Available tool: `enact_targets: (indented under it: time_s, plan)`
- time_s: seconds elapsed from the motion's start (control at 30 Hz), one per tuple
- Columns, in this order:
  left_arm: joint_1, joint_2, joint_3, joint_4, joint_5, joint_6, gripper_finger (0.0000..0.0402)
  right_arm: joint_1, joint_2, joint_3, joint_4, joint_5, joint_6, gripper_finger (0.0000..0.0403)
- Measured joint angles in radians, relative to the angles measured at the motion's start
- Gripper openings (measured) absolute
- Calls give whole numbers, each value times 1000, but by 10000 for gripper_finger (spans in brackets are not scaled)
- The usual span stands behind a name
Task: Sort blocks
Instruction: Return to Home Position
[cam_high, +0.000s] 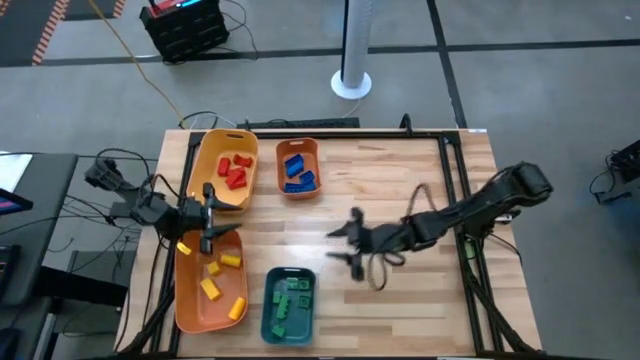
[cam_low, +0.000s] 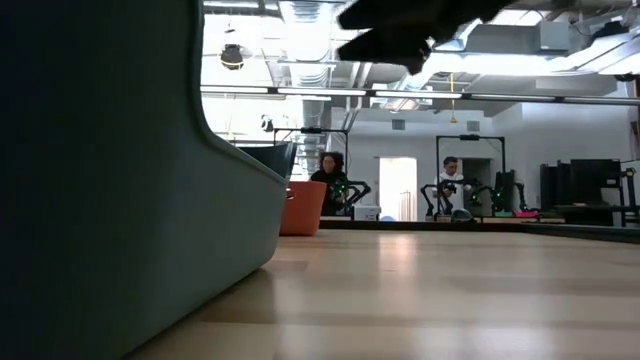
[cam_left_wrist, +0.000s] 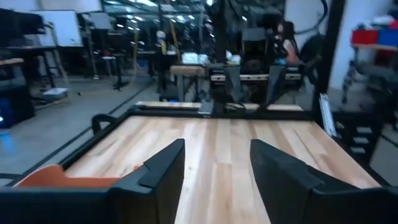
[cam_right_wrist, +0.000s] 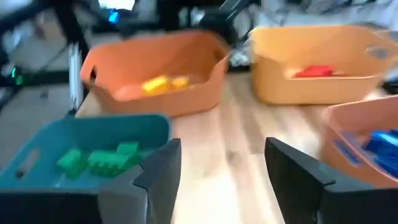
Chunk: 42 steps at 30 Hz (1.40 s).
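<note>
Apparently the sorting is done: the blocks (cam_high: 235, 170) all lie flat inside the trays (cam_high: 289, 271), one colour to each, at mixed angles with no shared long axis, and I see none on the bare table (cam_high: 400, 180). My right gripper (cam_high: 340, 243) hangs wide and empty over mid-table, and the left gripper (cam_high: 215, 217) sits wide and empty between the two left-side trays. I judge this the homing step, so the next move only needs the right arm drawn back, clear of tray rims.

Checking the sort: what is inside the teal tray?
Only green blocks show in the teal tray, several piled together; whether others lie beneath them cannot be seen.
</note>
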Motion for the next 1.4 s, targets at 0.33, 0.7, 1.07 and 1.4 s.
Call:
enact_targets:
  time_s: [0.33,0.7,1.07,1.4]
  plan:
    - [103,-150,-133,42,79,-11,136,-45,-274,-310,148,32,-14,194]
    - [164,-201,-174,29,170,29,114,-99,-460,-572,336,29,-44,139]
    - [168,-199,-220,18,342,32,86,-111,-576,-792,615,4,-59,86]
    - [168,-200,-220,-1,502,48,81,-93,-628,-793,586,4,-163,61]
